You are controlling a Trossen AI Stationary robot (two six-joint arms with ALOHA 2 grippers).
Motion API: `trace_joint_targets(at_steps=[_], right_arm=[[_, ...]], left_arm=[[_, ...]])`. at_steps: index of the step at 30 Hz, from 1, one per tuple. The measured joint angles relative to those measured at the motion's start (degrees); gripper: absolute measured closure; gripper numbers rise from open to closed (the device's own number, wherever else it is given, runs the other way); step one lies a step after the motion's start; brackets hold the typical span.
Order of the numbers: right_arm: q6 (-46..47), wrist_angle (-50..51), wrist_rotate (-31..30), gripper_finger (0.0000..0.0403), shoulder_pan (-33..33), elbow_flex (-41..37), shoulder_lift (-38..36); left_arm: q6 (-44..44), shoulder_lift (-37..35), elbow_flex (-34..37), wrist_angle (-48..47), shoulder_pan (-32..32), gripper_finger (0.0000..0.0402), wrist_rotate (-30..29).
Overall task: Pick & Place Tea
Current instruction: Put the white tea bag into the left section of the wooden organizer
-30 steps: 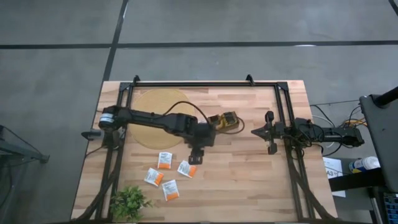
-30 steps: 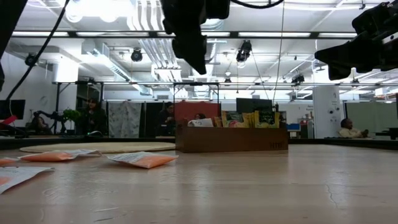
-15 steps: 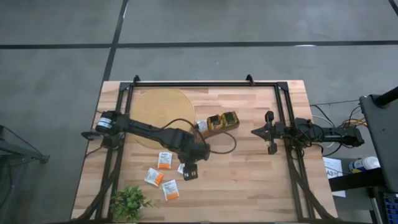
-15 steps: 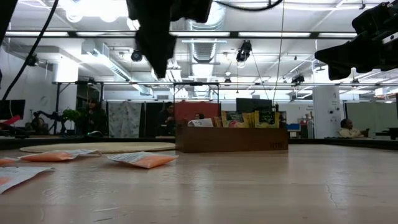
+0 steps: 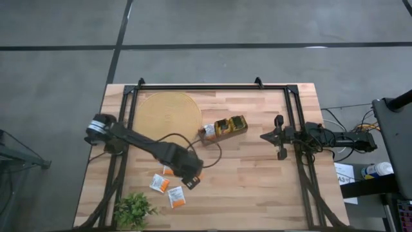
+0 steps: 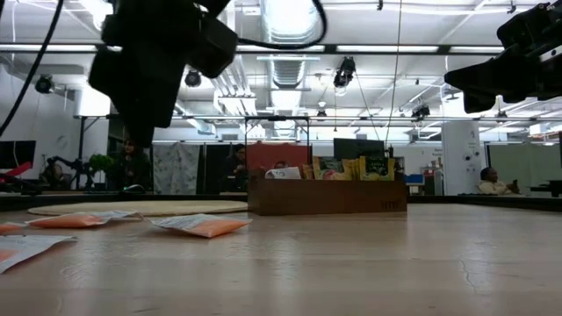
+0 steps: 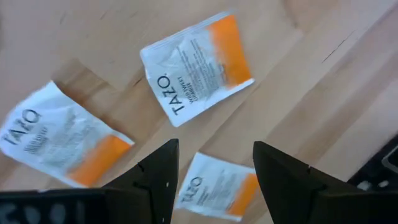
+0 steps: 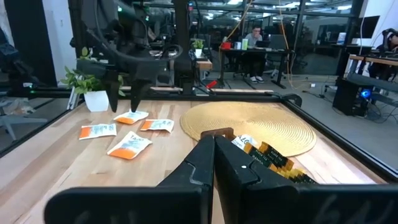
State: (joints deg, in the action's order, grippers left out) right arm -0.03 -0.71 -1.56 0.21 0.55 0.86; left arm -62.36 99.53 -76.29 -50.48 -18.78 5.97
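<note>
Several white tea sachets with orange patches lie flat on the table's near left part. They also show in the low view and the right wrist view. My left gripper hangs above them, open and empty. In its wrist view one sachet lies below the gap between the fingers, and two more lie beyond. My right gripper waits shut and empty at the table's right.
A long brown wooden tray with upright sachets stands at the table's middle, next to a round woven mat at the far left. A small green plant stands at the near left corner. Bare wood lies between the tray and the near edge.
My left gripper has gone from beside the tray toward the table's near edge and a little to the left, and now stands over the loose sachets. The sachets have not moved.
</note>
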Motion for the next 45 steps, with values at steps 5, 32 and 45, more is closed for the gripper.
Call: trace_joint_targets(at_steps=[5, 32, 45], right_arm=[[0.0, 0.0, 0.0, 0.0394, 0.0, 0.0, 0.0], [0.0, 0.0, 0.0, 0.0394, 0.0, 0.0, 0.0], [0.0, 0.0, 0.0, 0.0394, 0.0, 0.0, 0.0]], left_arm=[[-7.0, -5.1, 8.0, 8.3, -1.0, 0.0203, -1.3], [-25.3, -17.5, 41.4, 49.7, -4.5, 0.0203, -9.9], [-29.7, -17.3, 47.2, 60.2, -4.5, 0.0203, -11.0]])
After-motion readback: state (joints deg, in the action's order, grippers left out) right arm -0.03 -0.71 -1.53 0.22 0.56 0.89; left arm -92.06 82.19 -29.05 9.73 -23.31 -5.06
